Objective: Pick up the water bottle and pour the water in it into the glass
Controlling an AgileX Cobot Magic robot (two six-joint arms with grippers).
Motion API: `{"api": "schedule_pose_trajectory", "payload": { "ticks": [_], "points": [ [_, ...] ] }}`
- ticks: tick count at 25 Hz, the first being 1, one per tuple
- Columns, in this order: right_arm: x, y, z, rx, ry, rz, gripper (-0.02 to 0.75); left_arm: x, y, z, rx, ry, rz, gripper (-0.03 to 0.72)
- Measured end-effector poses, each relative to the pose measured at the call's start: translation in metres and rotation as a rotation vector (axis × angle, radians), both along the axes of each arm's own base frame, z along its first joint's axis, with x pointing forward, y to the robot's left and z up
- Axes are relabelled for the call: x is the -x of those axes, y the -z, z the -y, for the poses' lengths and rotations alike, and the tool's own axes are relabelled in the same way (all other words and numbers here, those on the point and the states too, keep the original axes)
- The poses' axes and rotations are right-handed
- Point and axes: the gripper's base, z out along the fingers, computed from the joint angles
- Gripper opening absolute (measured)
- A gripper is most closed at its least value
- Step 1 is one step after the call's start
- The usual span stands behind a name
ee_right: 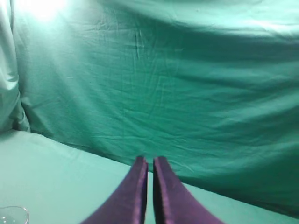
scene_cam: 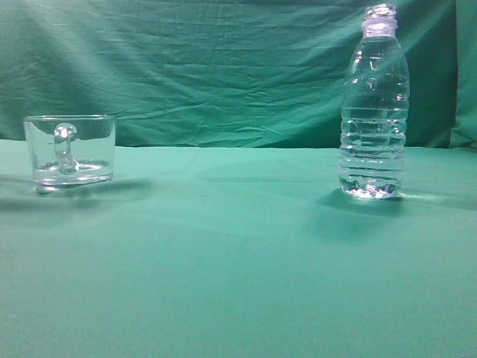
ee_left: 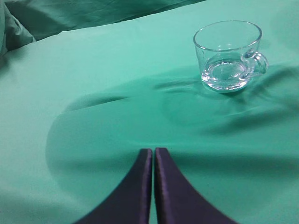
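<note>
The water bottle [scene_cam: 374, 112] stands upright on the right of the green table, uncapped, with clear water [scene_cam: 373, 160] in its ribbed body. The glass [scene_cam: 69, 151] stands at the far left, handle facing the camera. In the left wrist view the glass [ee_left: 229, 55] sits at the upper right, well ahead and right of my left gripper [ee_left: 153, 151], which is shut and empty. My right gripper [ee_right: 150, 161] is shut and empty, facing the backdrop; a glass rim [ee_right: 13, 214] shows at the lower left corner. The bottle is out of both wrist views. No gripper shows in the exterior view.
A green cloth [scene_cam: 238, 261] covers the table and a wrinkled green backdrop [scene_cam: 209, 67] hangs behind it. The cloth is smooth near the glass in the left wrist view [ee_left: 187, 93].
</note>
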Motion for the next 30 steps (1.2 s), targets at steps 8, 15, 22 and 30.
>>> {"api": "schedule_pose_trajectory", "payload": {
  "ticks": [8,15,22,30],
  "points": [
    [0.083,-0.032,-0.001,0.128,-0.191,0.227,0.0,0.0,0.0,0.0,0.0,0.0,0.0,0.0],
    [0.127,-0.026,-0.014,0.335,-0.461,0.332,0.0,0.0,0.0,0.0,0.0,0.0,0.0,0.0],
    [0.129,-0.038,0.0,0.066,-0.3,0.262,0.0,0.0,0.0,0.0,0.0,0.0,0.0,0.0],
    [0.115,-0.036,0.03,-0.231,0.027,0.189,0.0,0.0,0.0,0.0,0.0,0.0,0.0,0.0]
  ]
}}
